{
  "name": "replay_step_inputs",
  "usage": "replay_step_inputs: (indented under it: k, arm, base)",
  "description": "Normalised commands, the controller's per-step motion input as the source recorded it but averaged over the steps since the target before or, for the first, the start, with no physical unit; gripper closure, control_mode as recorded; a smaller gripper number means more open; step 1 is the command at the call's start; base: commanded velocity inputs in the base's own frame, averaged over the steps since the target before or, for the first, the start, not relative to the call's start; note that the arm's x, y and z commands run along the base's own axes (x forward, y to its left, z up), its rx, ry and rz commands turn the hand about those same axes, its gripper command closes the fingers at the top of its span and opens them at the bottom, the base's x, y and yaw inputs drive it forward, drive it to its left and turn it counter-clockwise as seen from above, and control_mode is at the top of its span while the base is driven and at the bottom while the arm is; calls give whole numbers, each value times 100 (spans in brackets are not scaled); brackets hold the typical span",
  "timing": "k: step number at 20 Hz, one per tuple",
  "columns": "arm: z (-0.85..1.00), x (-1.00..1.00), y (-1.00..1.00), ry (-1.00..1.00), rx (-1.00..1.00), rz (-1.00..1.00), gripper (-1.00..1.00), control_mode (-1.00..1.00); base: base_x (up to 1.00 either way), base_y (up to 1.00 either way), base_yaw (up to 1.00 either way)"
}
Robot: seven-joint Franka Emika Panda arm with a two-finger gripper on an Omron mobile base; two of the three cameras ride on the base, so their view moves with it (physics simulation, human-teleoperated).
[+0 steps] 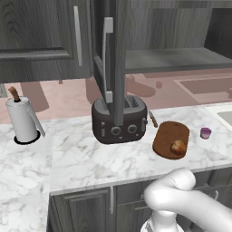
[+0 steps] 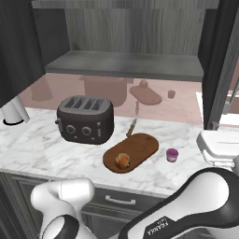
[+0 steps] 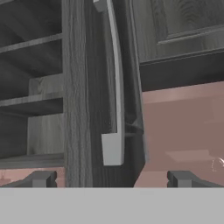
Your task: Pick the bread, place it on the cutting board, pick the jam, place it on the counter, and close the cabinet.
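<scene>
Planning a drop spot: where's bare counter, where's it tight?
Widest bare white marble counter: between the white paper-towel roll and the dark toaster, running forward to the counter edge. Tight: from the toaster across the reddish-brown cutting board carrying the round golden-brown bread to the pink-purple jam jar.

At frame centre a dark toaster point(image 1: 119, 120) stands on the marble tabletop point(image 1: 81, 154), the bread point(image 1: 178, 147) on the cutting board point(image 1: 170, 138) to its right, the jam point(image 1: 205, 132) just beyond.
</scene>
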Motion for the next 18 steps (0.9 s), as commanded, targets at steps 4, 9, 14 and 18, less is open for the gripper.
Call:
replay_step_inputs:
  k: [4,9,14,18]
  arm:
    - [0,3,-8,0,0,8,-100,-100]
    - [0,6,-4,0,0,8,-100,-100]
    - [0,8,-1,0,0,6,-100,-100]
    - [0,5,0,-2,0,5,-100,-100]
  base:
    - [0,0,0]
    - [0,0,0]
    - [0,0,0]
    - [0,0,0]
